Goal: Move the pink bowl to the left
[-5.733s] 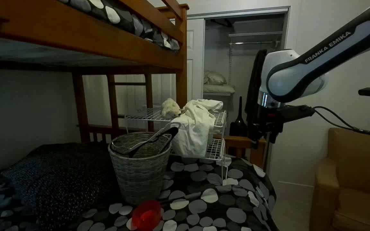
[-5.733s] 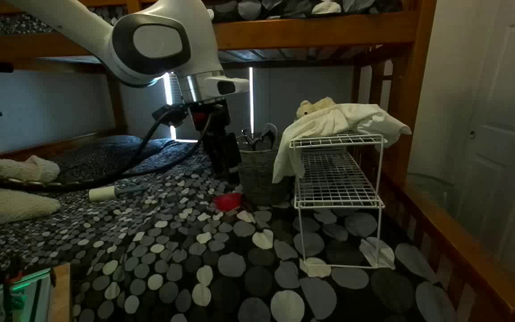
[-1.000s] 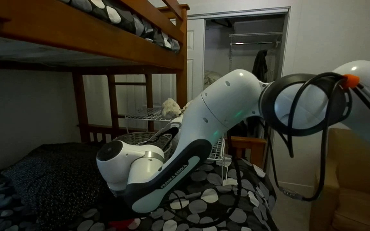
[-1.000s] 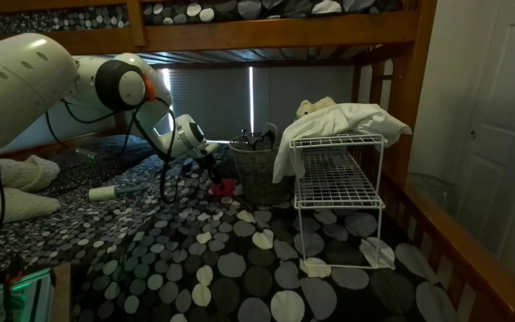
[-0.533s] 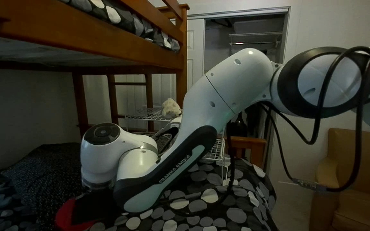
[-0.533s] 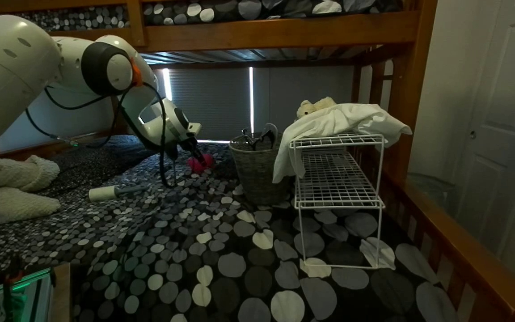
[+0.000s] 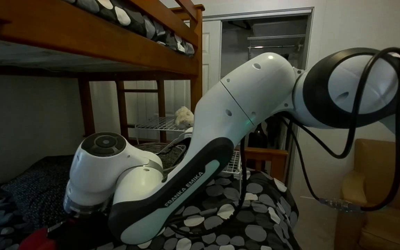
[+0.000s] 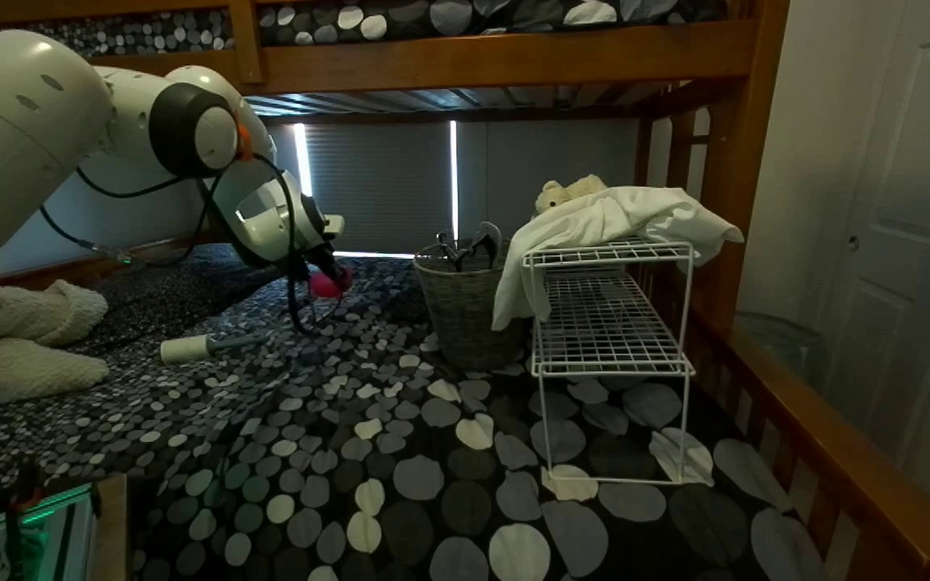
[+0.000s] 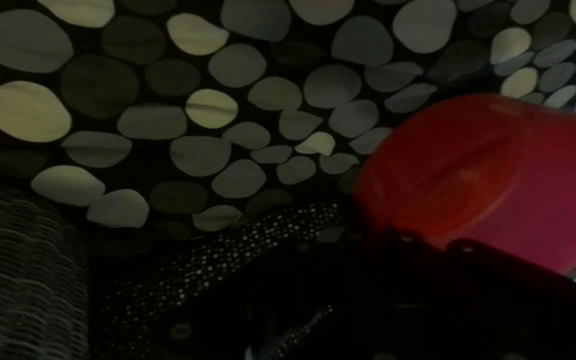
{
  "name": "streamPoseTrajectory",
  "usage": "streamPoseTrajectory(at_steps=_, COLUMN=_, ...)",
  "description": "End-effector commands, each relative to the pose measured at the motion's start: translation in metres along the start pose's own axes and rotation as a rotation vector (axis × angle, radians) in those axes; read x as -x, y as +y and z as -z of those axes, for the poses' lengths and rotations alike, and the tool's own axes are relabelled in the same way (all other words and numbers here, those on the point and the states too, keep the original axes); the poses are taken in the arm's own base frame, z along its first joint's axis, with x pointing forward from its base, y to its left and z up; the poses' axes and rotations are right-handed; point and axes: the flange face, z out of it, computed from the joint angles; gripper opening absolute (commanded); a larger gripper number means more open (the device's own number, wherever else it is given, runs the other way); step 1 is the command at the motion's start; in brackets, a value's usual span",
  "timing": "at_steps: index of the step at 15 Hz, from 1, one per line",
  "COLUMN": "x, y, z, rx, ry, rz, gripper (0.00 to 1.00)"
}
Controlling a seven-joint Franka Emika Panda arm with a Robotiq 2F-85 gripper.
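Tool: one; pinching the pink bowl.
Pink bowl: one; tilted, left of the woven basket in an exterior view, well apart.
Woven basket: one; dark items projecting, number unclear.
Wire rack: one; two shelves, one plush bear on top.

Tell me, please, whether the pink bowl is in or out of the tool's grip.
In: the wrist view, though dark, shows the tool closed on the near edge of the pink bowl.
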Motion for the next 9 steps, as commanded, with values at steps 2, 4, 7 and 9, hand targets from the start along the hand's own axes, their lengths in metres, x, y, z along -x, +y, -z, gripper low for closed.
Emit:
streamPoseTrajectory(at_steps=2, x=0.02, y=-0.06, z=-0.009, rx=-0.245, ry=0.021, rz=0.068, gripper=0.01)
streamPoseTrajectory(at_steps=4, x=0.037, y=-0.084, z=-0.014, rx=-0.35, ry=0.009, rz=0.099, gripper=0.01)
streamPoseTrajectory(at_steps=7, x=0.06, y=-0.113, z=-0.023, rx=-0.486, ry=-0.032, rz=0.161, gripper=0.01)
streamPoseTrajectory(at_steps=9, x=0.076, y=-0.124, z=-0.024, rx=-0.55, ry=-0.109, rz=0.214, gripper=0.01)
